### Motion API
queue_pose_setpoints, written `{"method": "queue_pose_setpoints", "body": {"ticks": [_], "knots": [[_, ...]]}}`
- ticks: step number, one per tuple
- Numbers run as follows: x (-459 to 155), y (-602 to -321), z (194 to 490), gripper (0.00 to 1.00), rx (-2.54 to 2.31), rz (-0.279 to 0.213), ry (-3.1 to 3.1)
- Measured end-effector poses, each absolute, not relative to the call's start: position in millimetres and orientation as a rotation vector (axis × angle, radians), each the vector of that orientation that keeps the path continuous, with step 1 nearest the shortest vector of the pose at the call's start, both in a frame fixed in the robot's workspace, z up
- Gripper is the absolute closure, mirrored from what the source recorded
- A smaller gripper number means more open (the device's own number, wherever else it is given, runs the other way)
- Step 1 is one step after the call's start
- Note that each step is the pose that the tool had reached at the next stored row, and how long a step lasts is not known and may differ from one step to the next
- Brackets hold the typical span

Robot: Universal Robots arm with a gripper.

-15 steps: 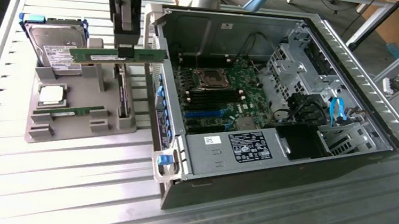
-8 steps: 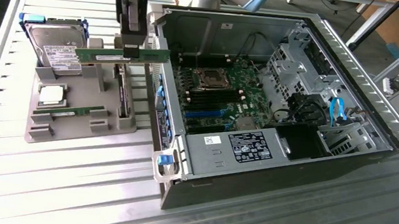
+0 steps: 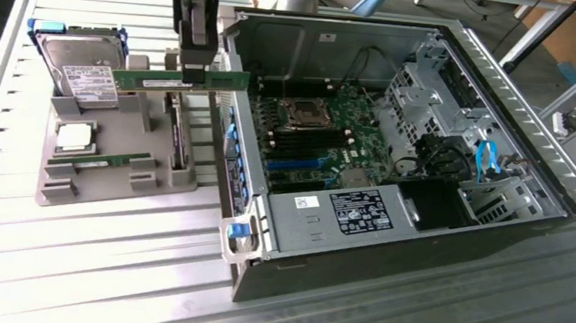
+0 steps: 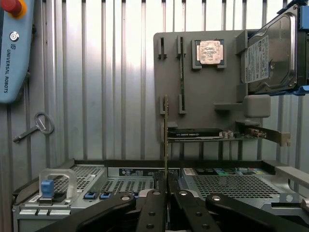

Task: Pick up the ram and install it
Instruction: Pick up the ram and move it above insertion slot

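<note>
The ram [image 3: 179,82] is a slim green stick hanging level in the air, above the grey holder plate [image 3: 100,193] and just outside the open computer case [image 3: 246,228]. My gripper [image 3: 194,69] comes down from above and is shut on the ram's top edge. In the wrist view the ram [image 4: 166,140] runs edge-on as a thin line out from between my fingers [image 4: 155,203]. Inside the case, the motherboard's dark memory slots [image 3: 272,133] lie to the exterior view's right of the ram.
On the holder plate rest a second green stick [image 3: 97,162], a processor [image 3: 74,137], a hard drive [image 3: 82,68] and an upright expansion card [image 4: 203,133]. A teach pendant [image 4: 14,53] and a key [image 4: 36,126] lie on the slatted table.
</note>
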State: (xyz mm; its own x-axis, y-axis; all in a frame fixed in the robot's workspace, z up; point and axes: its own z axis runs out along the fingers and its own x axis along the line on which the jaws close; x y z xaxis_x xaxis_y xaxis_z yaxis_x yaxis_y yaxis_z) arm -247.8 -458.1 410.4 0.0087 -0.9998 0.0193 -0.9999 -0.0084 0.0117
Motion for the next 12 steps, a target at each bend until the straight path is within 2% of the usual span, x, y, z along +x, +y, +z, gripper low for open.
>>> {"method": "queue_pose_setpoints", "body": {"ticks": [12], "knots": [[-247.7, -458.1, 410.4, 0.87, 2.215, 0.009, -2.196]]}}
